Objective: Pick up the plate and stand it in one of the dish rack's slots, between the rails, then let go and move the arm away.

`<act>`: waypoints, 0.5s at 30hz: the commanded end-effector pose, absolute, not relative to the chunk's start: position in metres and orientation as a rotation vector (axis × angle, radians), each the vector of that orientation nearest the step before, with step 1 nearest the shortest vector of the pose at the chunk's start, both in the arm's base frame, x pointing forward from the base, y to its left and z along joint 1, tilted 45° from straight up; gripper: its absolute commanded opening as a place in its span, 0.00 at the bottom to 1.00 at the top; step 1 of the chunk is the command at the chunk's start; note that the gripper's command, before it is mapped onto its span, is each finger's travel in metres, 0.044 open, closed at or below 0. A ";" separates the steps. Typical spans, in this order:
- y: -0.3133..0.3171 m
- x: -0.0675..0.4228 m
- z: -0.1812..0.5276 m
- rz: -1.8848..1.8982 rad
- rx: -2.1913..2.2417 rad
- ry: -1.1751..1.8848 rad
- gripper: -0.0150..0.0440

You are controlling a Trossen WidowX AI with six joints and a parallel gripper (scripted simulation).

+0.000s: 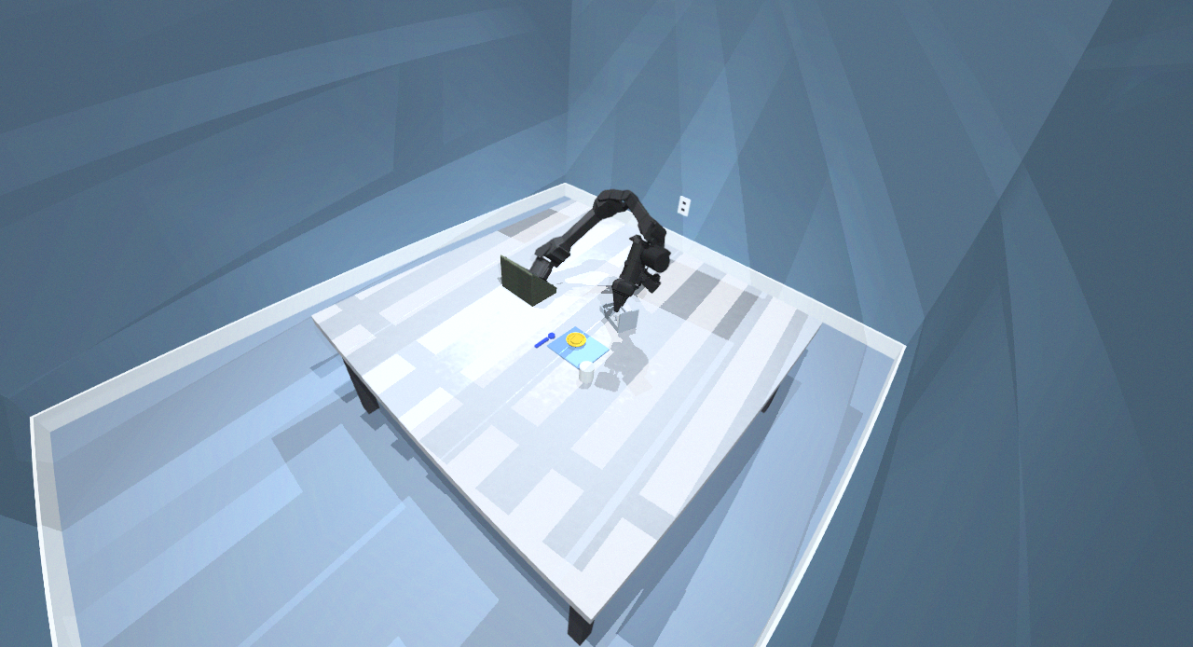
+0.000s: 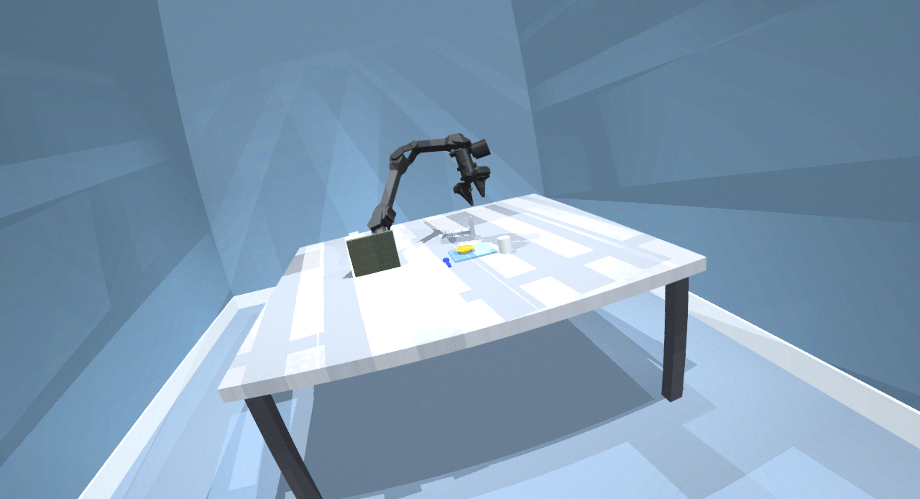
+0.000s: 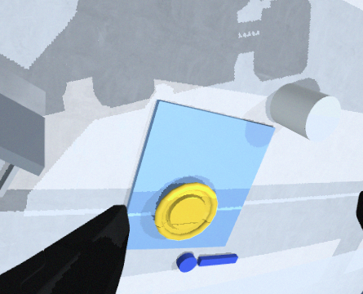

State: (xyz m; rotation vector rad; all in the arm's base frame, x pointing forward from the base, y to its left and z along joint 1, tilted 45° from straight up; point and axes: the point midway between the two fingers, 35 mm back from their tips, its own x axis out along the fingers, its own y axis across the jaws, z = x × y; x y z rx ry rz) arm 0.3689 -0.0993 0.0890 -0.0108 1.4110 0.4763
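One round yellow plate (image 3: 186,211) flat on one light-blue mat (image 3: 203,158), one white cylinder cup (image 3: 307,111) nearby, one blue spoon (image 3: 205,261); black gripper (image 3: 241,234) spread wide, empty.

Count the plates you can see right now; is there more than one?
1. The yellow plate lies flat on the blue mat, beside the blue spoon. No other shows.

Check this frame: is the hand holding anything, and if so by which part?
Nothing is held. The hand is open and hangs in the air above the table; the yellow plate lies flat on the blue mat, untouched.
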 end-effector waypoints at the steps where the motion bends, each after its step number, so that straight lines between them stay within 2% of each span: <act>1: -0.116 0.352 0.077 0.493 0.101 1.448 0.93; 15: -0.163 0.290 0.050 0.517 0.562 1.473 0.93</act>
